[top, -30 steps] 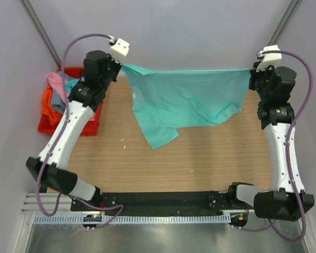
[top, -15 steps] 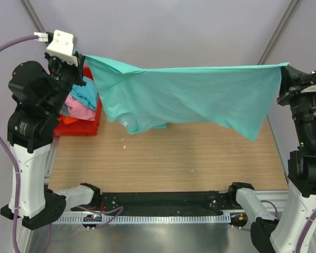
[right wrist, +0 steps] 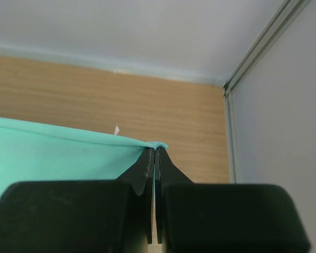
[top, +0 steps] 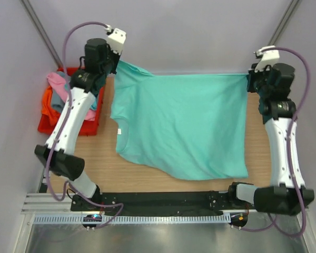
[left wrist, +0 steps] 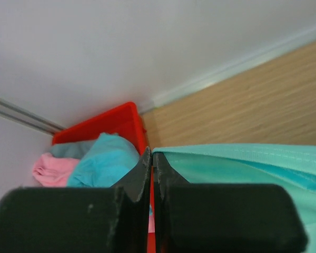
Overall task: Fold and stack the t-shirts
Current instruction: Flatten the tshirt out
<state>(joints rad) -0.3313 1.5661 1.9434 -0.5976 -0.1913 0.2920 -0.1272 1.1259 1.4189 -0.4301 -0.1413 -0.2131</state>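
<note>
The mint green t-shirt (top: 181, 124) hangs spread out above the wooden table, its far edge stretched between both grippers. My left gripper (top: 116, 64) is shut on its far left corner; in the left wrist view the gripper (left wrist: 151, 154) pinches the hem of the shirt (left wrist: 242, 163). My right gripper (top: 249, 78) is shut on the far right corner; in the right wrist view the gripper (right wrist: 155, 150) pinches the shirt's corner (right wrist: 58, 153). Pink (top: 57, 81), turquoise (left wrist: 105, 161), orange (top: 48, 108) and grey (top: 57, 101) shirts lie in the bin.
A red plastic bin (top: 68, 126) stands at the far left of the table, also in the left wrist view (left wrist: 102, 122). Grey walls enclose the back and sides. A black rail (top: 163, 199) runs along the near edge.
Both arms have come down and back towards the far edge. The mint green shirt, held up stretched in the air before, now hangs spread out above the table.
</note>
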